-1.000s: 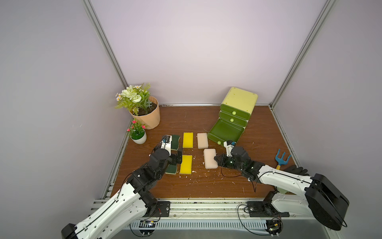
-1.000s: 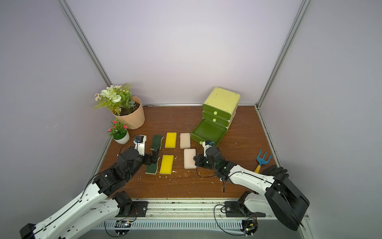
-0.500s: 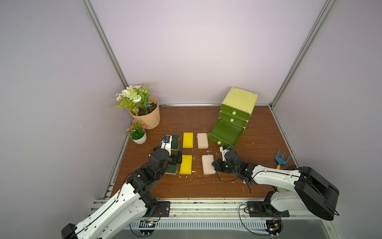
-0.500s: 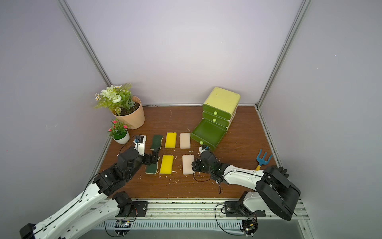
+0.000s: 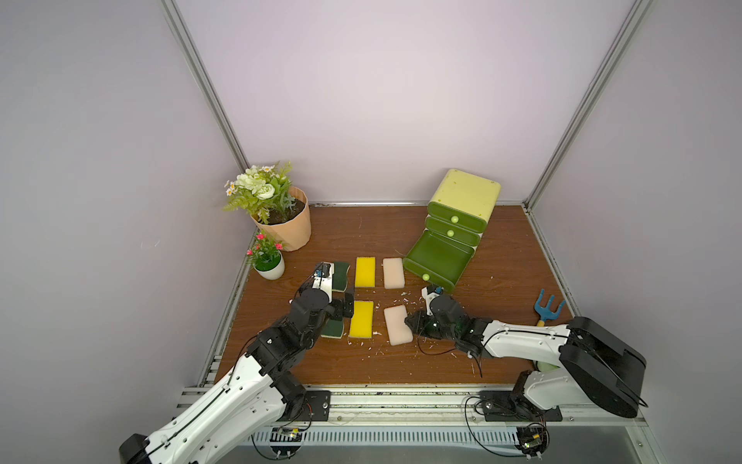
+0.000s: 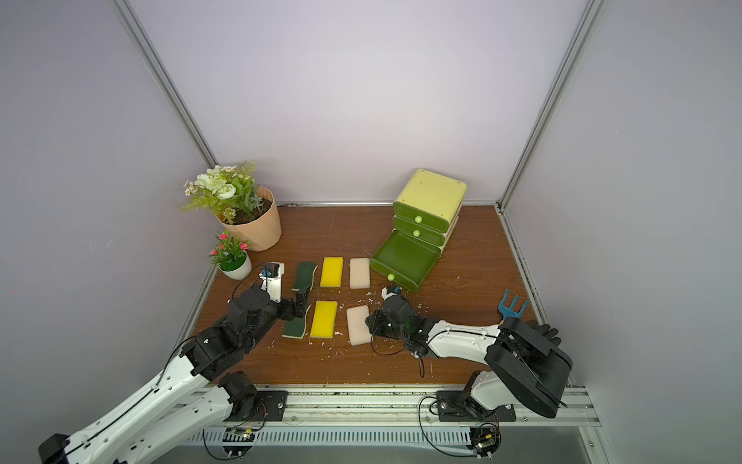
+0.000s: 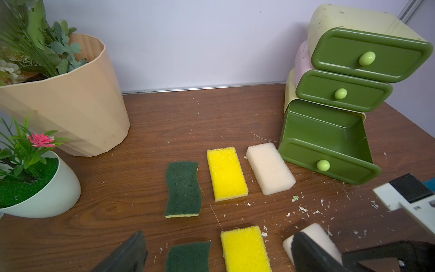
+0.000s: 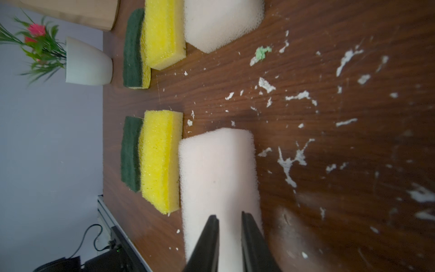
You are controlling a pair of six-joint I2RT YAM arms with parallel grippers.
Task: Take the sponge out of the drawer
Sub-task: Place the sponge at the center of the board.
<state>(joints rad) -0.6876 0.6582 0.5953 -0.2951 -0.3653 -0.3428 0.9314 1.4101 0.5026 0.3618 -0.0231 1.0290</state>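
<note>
The green bottom drawer (image 5: 413,265) (image 6: 385,270) of the yellow cabinet is pulled out, and its inside is bare. A pale pink sponge (image 5: 397,330) (image 6: 358,324) (image 8: 219,169) lies flat on the table in the front row, beside a yellow sponge (image 5: 361,324). My right gripper (image 5: 410,323) (image 8: 229,215) lies low at the pale sponge's right end, its jaws a little apart around that end. My left gripper (image 5: 347,305) (image 7: 217,237) stands wide open over the front dark green sponge (image 5: 333,328) and holds nothing.
A back row holds a green sponge (image 5: 341,275), a yellow one (image 5: 365,272) and a pale one (image 5: 393,273). Two plant pots (image 5: 287,225) (image 5: 271,267) stand at the back left. A blue hand rake (image 5: 548,311) lies at the right. Crumbs litter the wood.
My right gripper carried the pale sponge toward the front and a little left, down onto the table beside the yellow sponge, and its jaws have parted. The left arm has not moved.
</note>
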